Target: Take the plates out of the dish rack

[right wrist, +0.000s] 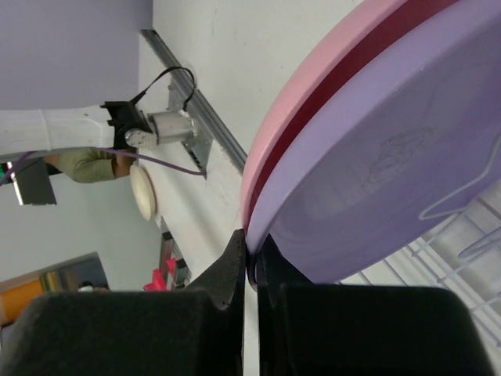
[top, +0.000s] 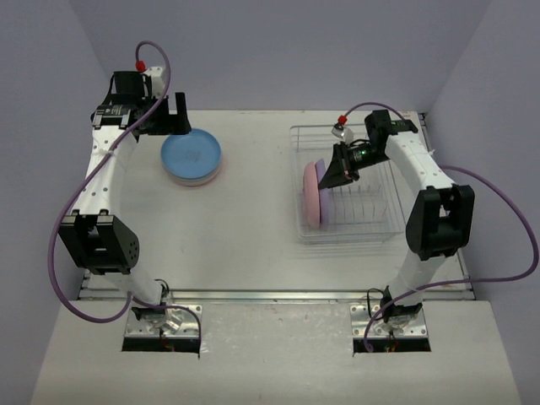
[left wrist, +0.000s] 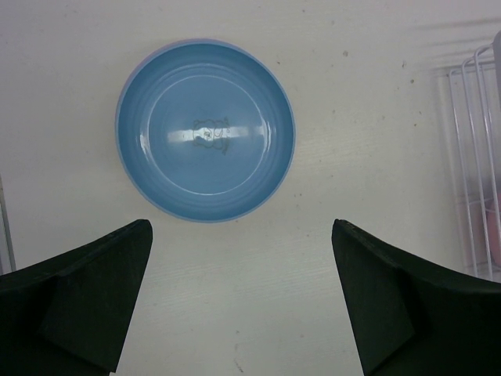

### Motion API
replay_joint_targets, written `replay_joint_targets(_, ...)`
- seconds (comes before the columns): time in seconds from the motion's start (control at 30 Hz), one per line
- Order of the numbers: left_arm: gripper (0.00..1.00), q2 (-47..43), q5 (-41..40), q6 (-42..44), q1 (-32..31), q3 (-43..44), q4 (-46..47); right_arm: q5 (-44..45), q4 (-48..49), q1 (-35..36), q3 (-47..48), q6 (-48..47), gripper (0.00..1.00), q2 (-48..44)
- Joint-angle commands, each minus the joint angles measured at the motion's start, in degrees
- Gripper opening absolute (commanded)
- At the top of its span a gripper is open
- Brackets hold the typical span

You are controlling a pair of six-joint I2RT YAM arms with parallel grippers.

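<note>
The wire dish rack (top: 381, 237) stands at the right of the table. A pink plate (top: 312, 205) and a lilac plate (top: 320, 171) stand on edge at its left end. My right gripper (top: 332, 178) reaches into the rack from the right. In the right wrist view it (right wrist: 252, 252) is shut on the rim of the lilac plate (right wrist: 391, 157), with the pink plate (right wrist: 313, 86) right beside it. A blue plate (top: 191, 154) lies on top of a stack at the left. My left gripper (top: 180, 126) hangs open and empty just behind the blue plate (left wrist: 205, 129).
The stack under the blue plate shows a pale pink edge (top: 205, 180). The rack's wire wall (left wrist: 476, 157) shows at the right edge of the left wrist view, and its wires (right wrist: 454, 251) show under the lilac plate. Grey walls enclose the table on three sides.
</note>
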Motion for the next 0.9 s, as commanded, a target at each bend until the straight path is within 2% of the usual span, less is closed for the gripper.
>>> replay_joint_targets(0.0,1.00,-3.19,1.29,-0.12,-0.21,0.26,1.10,-11.76,-2.47,-2.52,3.62,-1.57,0.00,-1.39)
replay_joint_targets(0.27,1.00,-3.20,1.73,-0.04,-0.21,1.24,0.66,-21.26,-12.59,-7.41,7.89,-10.36,0.00,0.38)
replay_joint_targets(0.4,1.00,-2.94,1.93,-0.30,-0.21,1.94,0.49,-26.03,-22.83,-9.78,15.25,-18.08,0.00,2.86)
replay_joint_targets(0.47,1.00,-2.94,2.27,-0.39,-0.21,2.20,0.40,-27.16,-24.29,-10.55,17.39,-17.85,0.00,3.24)
replay_joint_targets(0.7,1.00,-3.24,4.96,-1.07,-0.21,3.88,0.05,-22.93,-23.37,-11.42,27.36,-16.66,0.00,1.76)
replay_joint_targets(0.77,1.00,-3.64,5.80,-1.33,-0.21,3.95,0.14,-20.15,-19.61,-11.42,30.80,-15.32,0.00,0.18)
replay_joint_targets(0.87,1.00,-4.76,6.63,-1.51,-0.30,4.02,0.82,-11.46,-12.35,-11.26,36.16,-11.17,0.00,-3.55)
